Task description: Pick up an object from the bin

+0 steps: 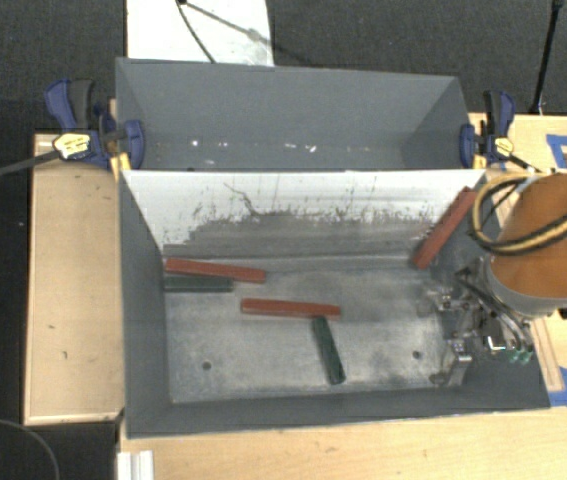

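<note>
My gripper (453,353) hangs low at the right side of the bin, near the front right corner, with nothing visible between its fingers. A red-brown stick (441,230) leans against the right wall just behind it. A dark green stick (328,349) lies on the floor to my left, near the front. One red-brown stick (290,309) lies flat, touching the green one's far end.
At the left of the floor lie another red-brown stick (214,269) and a dark green stick (198,285) side by side. The arm with its orange cover and cables stands over the right rim.
</note>
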You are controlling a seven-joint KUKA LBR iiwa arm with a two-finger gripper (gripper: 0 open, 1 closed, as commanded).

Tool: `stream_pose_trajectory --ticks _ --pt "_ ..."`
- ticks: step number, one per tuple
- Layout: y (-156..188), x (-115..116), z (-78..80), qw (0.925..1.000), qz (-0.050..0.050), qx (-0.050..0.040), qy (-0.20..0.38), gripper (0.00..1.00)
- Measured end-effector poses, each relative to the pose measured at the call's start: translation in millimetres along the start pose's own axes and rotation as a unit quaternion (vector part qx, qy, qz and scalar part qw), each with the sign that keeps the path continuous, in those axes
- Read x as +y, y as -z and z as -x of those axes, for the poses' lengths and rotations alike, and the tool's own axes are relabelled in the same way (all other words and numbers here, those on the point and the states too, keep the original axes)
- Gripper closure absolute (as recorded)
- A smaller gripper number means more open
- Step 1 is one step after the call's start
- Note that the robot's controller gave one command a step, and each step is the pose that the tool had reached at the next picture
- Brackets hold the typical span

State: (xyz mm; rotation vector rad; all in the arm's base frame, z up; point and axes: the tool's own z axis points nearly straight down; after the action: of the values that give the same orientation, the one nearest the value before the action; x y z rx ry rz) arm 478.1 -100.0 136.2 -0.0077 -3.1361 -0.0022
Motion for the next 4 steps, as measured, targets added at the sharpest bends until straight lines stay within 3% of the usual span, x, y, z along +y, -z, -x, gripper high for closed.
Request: stream_pose_trajectory --ticks 1,2,3,4 --pt "-70 69 40.1 1.0 0.002 -0.0014 -0.004 0.0" --pt "-65 144 73.7 0.9999 0.002 -0.0058 0.015 0.0" --pt "-53 137 104.1 0.9936 -0.001 -0.006 0.113 0.0" --pt "-54 137 103.5 0.9935 -0.001 -0.0051 0.114 1.0"
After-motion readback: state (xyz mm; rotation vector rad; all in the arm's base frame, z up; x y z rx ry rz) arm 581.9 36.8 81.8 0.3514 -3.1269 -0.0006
